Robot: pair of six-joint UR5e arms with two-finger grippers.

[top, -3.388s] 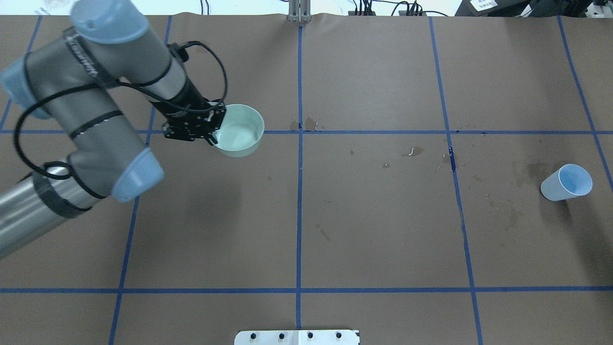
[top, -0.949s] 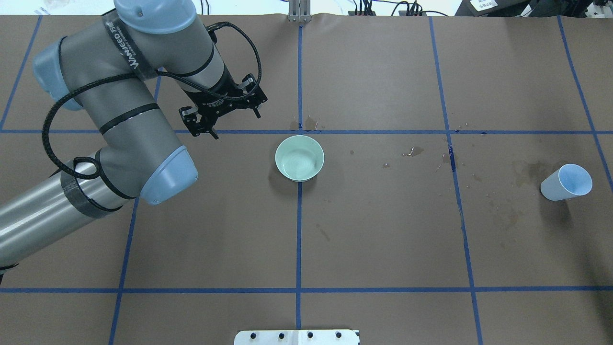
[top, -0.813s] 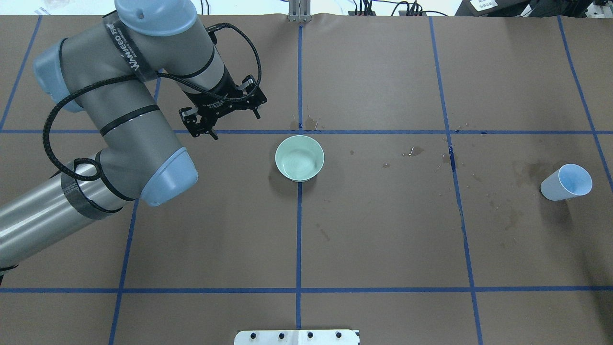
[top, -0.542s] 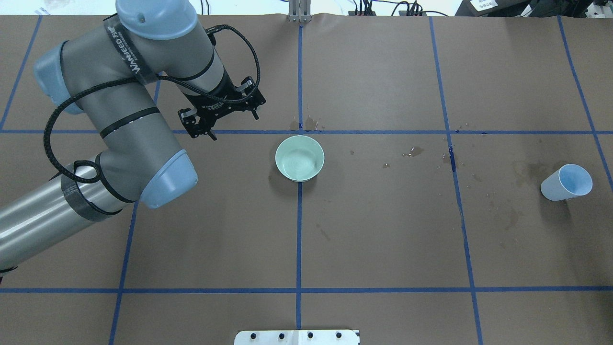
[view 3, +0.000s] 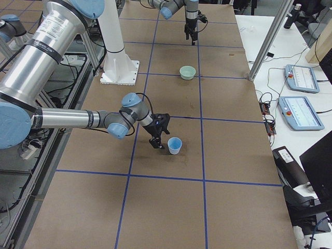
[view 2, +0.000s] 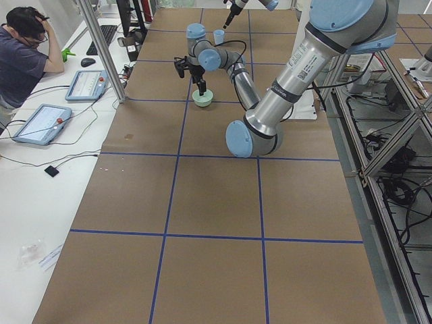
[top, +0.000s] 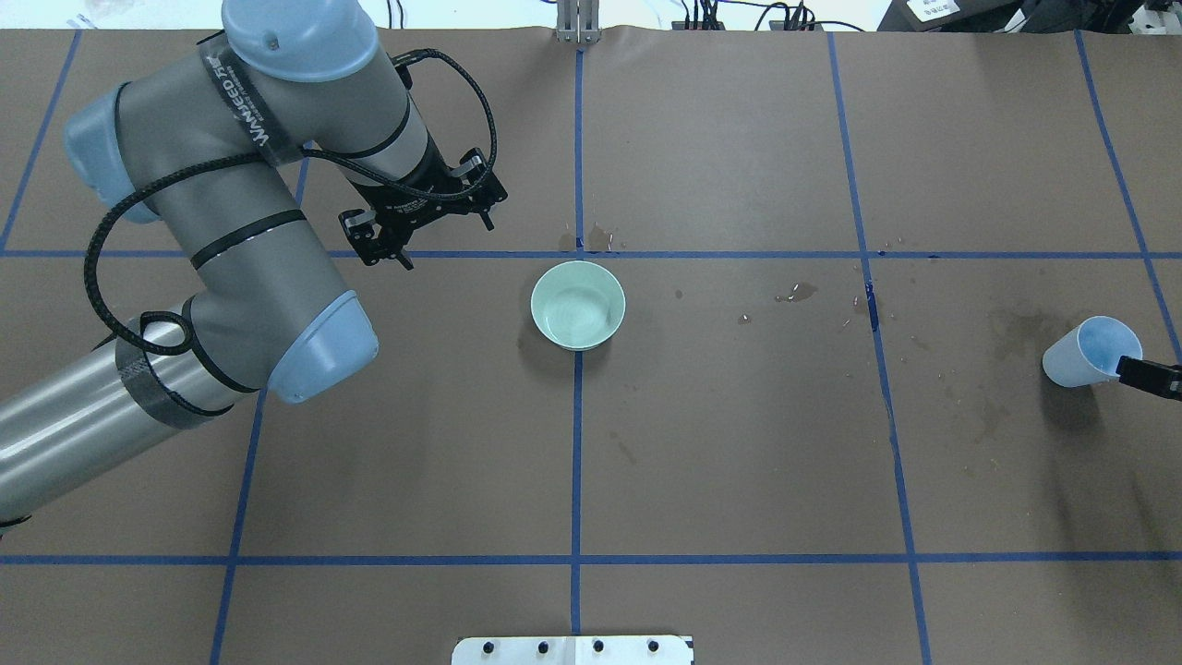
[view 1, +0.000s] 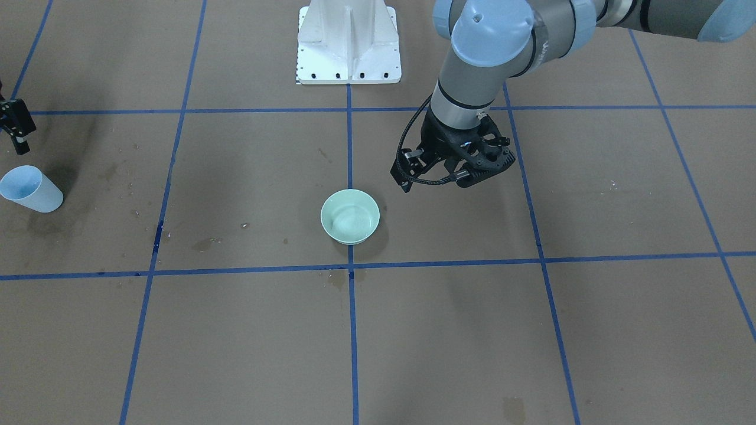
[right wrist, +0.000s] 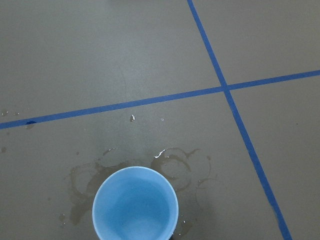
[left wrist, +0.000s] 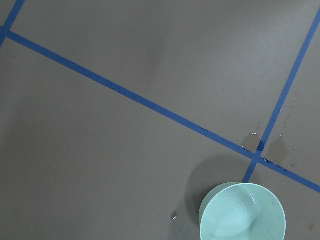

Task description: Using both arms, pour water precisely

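A pale green bowl (top: 578, 305) stands upright at the table's centre, also in the front view (view 1: 349, 216) and the left wrist view (left wrist: 242, 212); its inside glints faintly. My left gripper (top: 443, 242) hangs open and empty to the bowl's left and above the table (view 1: 455, 177). A light blue cup (top: 1090, 351) stands at the far right, with clear water in it in the right wrist view (right wrist: 135, 205). My right gripper (view 3: 158, 135) is beside the cup, fingers apart; only one finger (top: 1145, 374) shows overhead, at the frame's edge.
The white pedestal (view 1: 348, 41) stands at the robot's side of the table. Wet stains lie around the cup (right wrist: 170, 160) and near the centre cross (top: 591, 240). An operator (view 2: 27, 47) sits beyond the far table edge, by tablets and a metal post (view 2: 101, 47).
My left gripper, which held the bowl at the left, has let it go at the centre and drawn back left. My right gripper's finger has come in beside the cup.
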